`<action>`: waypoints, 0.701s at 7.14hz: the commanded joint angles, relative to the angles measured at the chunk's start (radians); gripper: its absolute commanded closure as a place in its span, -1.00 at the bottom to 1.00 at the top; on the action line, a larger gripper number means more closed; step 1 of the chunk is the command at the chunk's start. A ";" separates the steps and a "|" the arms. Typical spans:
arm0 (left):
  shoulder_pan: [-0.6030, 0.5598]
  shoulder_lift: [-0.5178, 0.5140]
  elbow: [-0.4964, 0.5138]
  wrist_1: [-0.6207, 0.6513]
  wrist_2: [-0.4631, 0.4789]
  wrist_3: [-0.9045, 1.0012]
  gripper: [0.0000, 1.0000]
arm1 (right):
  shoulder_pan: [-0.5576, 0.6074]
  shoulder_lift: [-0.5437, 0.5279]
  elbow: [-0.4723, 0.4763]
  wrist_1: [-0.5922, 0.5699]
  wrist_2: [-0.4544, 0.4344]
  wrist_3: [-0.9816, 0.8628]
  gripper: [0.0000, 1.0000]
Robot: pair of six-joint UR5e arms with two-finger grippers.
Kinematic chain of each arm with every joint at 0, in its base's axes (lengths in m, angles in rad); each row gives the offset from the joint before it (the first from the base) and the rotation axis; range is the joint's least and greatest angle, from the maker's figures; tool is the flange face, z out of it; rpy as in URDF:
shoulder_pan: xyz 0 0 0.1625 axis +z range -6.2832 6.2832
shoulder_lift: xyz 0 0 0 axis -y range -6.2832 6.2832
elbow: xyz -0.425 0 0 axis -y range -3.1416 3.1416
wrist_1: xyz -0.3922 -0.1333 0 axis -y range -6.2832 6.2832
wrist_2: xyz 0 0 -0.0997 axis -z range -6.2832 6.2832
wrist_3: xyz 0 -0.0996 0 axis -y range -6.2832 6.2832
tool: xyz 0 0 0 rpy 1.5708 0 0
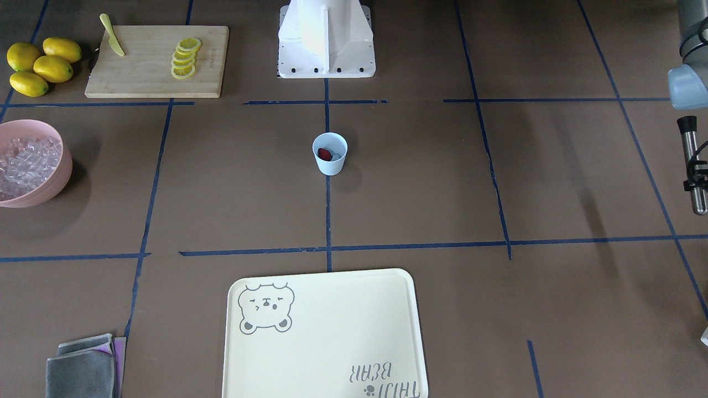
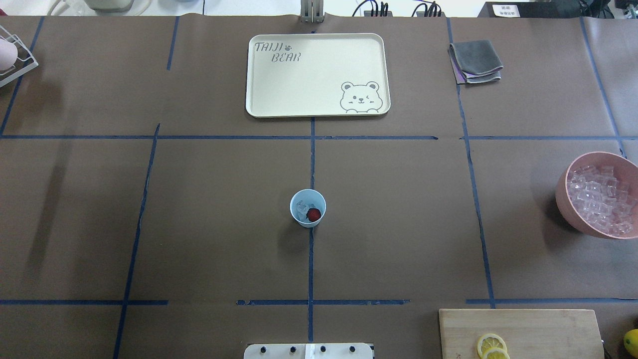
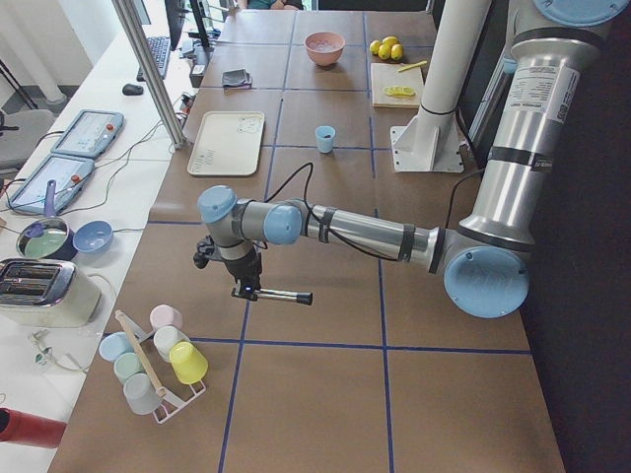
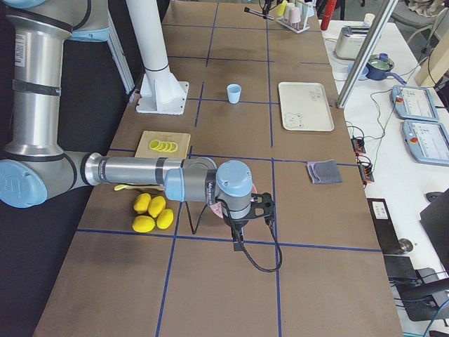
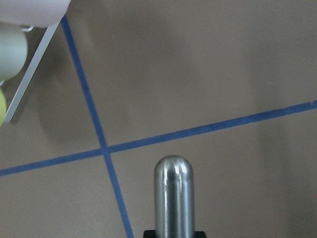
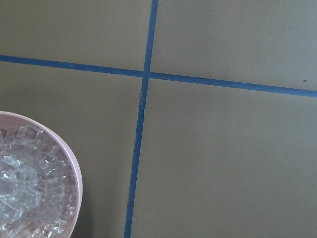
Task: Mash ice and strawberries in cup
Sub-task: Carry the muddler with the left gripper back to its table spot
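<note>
Working on a brown desk [image 2: 199, 199] crossed by blue tape. Reaching far out over its left end with the left arm [image 3: 365, 232]; hanging over the right end with the right arm [image 4: 140, 172], just beside a pink bowl [image 2: 563, 189] heaped with loose cubes. The right gripper [image 4: 237, 235] is spread wide.

Found at the desk's middle: the cup [image 1: 330, 166], upright on the centre tape line, holding 1 strawberry [image 2: 313, 215] against a few cubes of ice [image 2: 302, 207]. Both seemingly whole, so likely no mashing done yet.

Pinched in the left gripper [image 3: 246, 284]: a steel rod [image 1: 690, 146], lying about level, not pointing down. Is being carried further from the cup, soon to be let go of. Neither arm near, but only 1 with the tool.
</note>
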 commanded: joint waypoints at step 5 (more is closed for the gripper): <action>0.039 0.197 0.084 -0.504 -0.035 -0.400 0.78 | 0.000 -0.002 0.000 0.001 -0.002 -0.002 -0.98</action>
